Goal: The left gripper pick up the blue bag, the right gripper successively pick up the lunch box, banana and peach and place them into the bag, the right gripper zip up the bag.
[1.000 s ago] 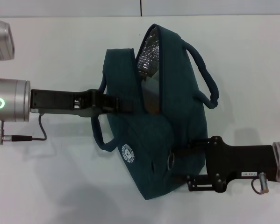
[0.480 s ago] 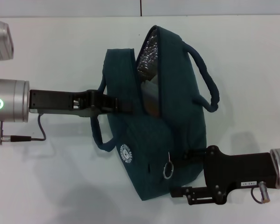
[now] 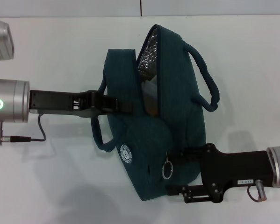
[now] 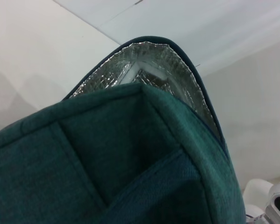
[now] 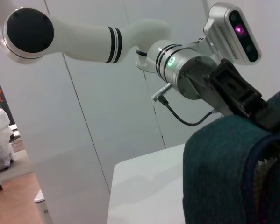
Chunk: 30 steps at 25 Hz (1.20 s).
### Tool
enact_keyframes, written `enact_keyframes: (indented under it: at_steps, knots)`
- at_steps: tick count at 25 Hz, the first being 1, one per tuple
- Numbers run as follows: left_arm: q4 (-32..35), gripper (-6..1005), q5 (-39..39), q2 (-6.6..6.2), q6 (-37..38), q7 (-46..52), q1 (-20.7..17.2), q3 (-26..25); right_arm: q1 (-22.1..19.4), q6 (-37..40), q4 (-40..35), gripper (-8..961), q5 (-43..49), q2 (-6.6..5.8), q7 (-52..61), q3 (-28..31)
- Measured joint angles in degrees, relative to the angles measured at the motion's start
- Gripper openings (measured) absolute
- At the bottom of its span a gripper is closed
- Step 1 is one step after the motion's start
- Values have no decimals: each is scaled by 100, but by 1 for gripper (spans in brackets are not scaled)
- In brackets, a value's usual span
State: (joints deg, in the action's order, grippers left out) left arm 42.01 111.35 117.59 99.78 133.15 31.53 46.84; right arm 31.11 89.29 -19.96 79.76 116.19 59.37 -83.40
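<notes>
The left hand [image 3: 123,105] was clenched on the side of the blue bag [image 3: 154,140] and held it up over the white surface [image 3: 60,56]. The right hand [image 3: 186,175] sat against the bag's near end, just beside the ring pull [image 3: 168,169] of the zipper; its fingers were partly open. The mouth [image 3: 149,70] showed shiny lining at the far end. No food lay outside, so this looked like the zipping step. Next, the right hand would need to catch the ring and pull it along the opening.
</notes>
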Motion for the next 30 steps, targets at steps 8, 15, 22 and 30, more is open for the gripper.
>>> enact_keyframes:
  at_steps: [8, 15, 22, 30]
  knots:
    - [-1, 49, 0, 0, 22, 0, -71, -9, -50, 75, 6, 632, 37, 0, -2, -24]
    - [-1, 49, 0, 0, 50, 0, -75, -9, -59, 124, 41, 546, 43, -6, -37, -71]
    - [5, 49, 0, 0, 67, 7, -77, -9, -63, 118, 30, 515, 19, -3, -40, -40]
    - [5, 49, 0, 0, 68, 12, -77, -8, -135, 132, -6, 499, -48, 0, -40, -24]
